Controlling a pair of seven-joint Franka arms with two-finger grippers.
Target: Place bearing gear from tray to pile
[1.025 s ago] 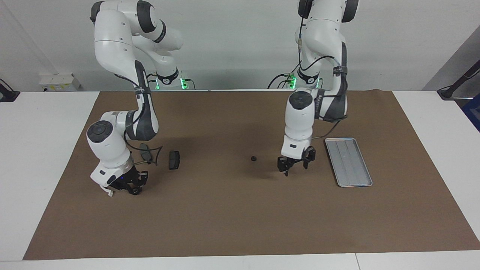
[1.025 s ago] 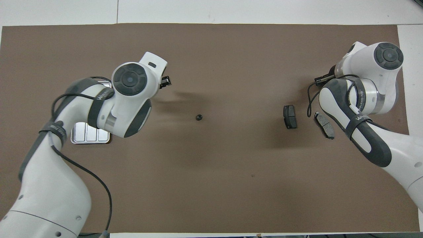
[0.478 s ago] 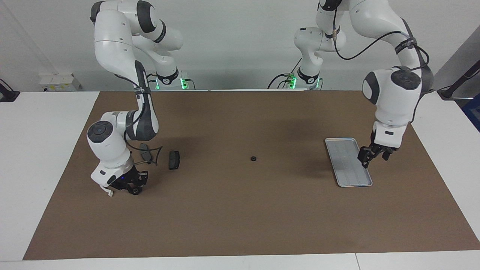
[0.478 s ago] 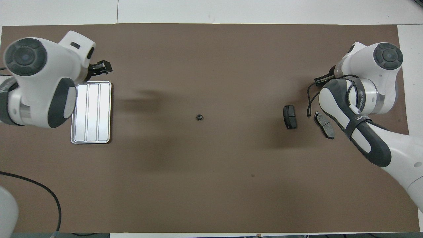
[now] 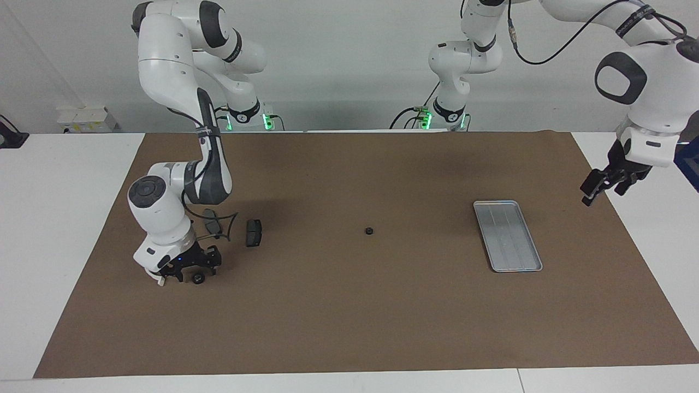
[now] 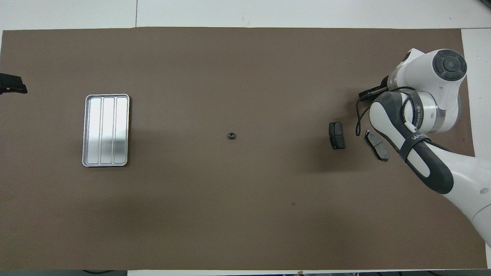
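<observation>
The silver-grey tray (image 5: 508, 236) lies empty toward the left arm's end of the table; it also shows in the overhead view (image 6: 106, 130). One small black bearing gear (image 5: 369, 231) sits on the mat mid-table (image 6: 231, 135). A second small black gear (image 5: 197, 278) lies on the mat just under my right gripper (image 5: 192, 266), which is open, beside the pile's two dark plates (image 5: 253, 232) (image 5: 213, 222). The white bracket is hidden by the right arm. My left gripper (image 5: 607, 184) is open and empty, raised over the mat's edge at the left arm's end.
A brown mat (image 5: 349, 327) covers most of the white table. In the overhead view the right gripper shows beside its arm, next to the two plates (image 6: 336, 135) (image 6: 376, 145). Only the left gripper's tip (image 6: 13, 85) shows there.
My left arm has swung from mid-table, past the tray, out to the mat's edge and risen. My right gripper has opened and lifted slightly off the gear by the pile.
</observation>
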